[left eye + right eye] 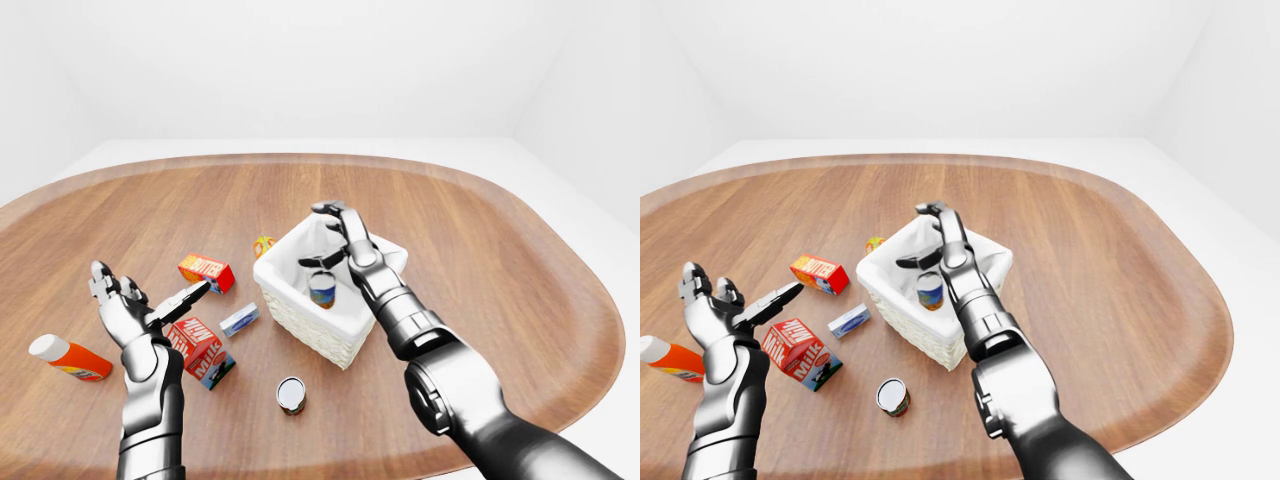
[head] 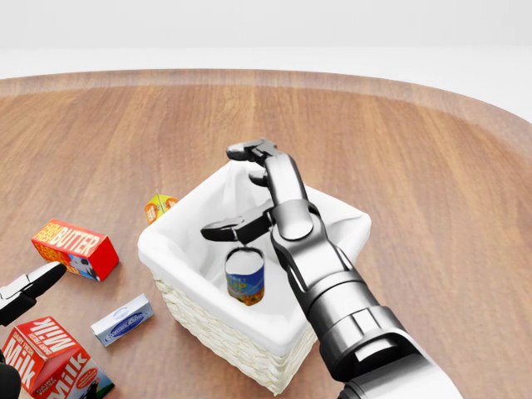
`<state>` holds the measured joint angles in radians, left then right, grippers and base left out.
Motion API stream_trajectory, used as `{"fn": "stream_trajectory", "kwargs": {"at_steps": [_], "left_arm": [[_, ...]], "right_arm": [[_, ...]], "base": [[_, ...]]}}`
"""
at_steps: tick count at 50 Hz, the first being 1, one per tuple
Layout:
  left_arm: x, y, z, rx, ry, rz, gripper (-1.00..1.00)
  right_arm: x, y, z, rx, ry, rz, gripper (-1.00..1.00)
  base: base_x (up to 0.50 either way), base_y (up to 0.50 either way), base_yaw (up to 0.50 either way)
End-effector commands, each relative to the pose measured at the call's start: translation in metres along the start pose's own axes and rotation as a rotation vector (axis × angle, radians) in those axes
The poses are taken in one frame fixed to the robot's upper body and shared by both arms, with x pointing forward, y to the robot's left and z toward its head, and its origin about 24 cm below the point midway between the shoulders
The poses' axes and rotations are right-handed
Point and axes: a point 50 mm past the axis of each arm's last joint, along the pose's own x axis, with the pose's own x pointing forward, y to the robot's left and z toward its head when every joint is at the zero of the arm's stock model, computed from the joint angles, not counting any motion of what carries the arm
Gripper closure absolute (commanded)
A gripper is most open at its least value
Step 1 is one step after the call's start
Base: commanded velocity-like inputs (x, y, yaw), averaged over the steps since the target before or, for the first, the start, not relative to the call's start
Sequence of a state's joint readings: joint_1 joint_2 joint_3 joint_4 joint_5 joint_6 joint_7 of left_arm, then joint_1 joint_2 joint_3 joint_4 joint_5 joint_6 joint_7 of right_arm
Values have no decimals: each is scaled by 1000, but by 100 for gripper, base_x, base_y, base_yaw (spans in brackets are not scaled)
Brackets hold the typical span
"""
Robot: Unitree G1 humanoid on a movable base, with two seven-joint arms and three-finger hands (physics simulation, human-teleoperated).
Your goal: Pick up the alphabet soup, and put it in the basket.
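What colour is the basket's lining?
White cloth inside the pale woven wicker basket; clearest in the head view.

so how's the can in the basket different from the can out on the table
The alphabet soup can is dropping, tilted, into the white basket, just below the open right hand; the other can lies alone on the wooden table, below the basket in the left-eye view. The soup can shows a blue and orange label; the other can mostly shows its round end, ringed dark. Both are small cylindrical tins with pale ends.

"BUTTER" on the red butter box [image 2: 74, 247], "MILK" on the red milk carton [image 2: 46, 356]
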<state>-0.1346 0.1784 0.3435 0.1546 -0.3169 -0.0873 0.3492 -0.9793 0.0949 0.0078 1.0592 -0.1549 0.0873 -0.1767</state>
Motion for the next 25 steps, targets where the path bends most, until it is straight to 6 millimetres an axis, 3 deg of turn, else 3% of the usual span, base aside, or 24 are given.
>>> {"fn": "stream_trajectory", "kwargs": {"at_steps": [1,16,25], "left_arm": [[-1,0,2,-2,-7,1,-100],[0,0,0,2,1,2,-100],[0,0,-3,5,11,1,-100]], "right_arm": [[-4,-3,21,20,-115,-11,-100],[-30,-5,71,5,-410,7,-100],[-46,-5,86,-12,-521,8,-100]], "base": [[0,0,0],[0,0,0],[0,0,0]]}}
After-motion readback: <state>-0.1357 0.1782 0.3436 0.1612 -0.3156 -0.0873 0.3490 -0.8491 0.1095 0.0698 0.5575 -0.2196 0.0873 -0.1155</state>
